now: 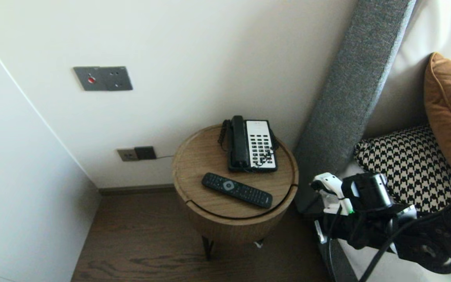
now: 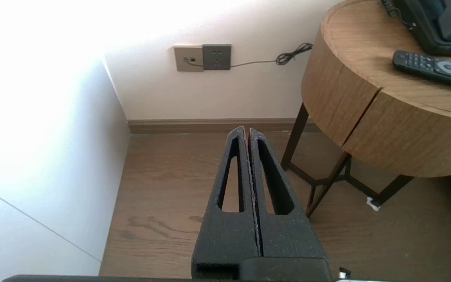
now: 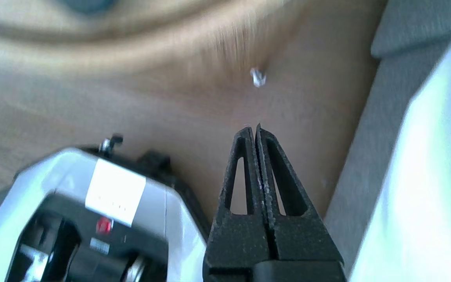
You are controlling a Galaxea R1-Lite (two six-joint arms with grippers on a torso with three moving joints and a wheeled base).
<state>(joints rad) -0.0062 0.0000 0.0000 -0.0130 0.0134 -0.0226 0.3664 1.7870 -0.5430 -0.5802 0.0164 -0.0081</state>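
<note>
Right gripper (image 3: 257, 129) low beside the table (image 1: 194, 156), fingers pressed together.
Remote (image 1: 236, 190) lies at the phone's (image 1: 253, 145) six o'clock; from the table's four o'clock, seemingly over floor, best to clear the rim and open before descending. Left gripper (image 2: 248, 131) parked, likewise closed.

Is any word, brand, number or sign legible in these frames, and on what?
No text can be read anywhere.
telephone keypad: markings too small to read.
remote control buttons: too small to read.
white label on the robot's own body: blurred, unreadable.
</note>
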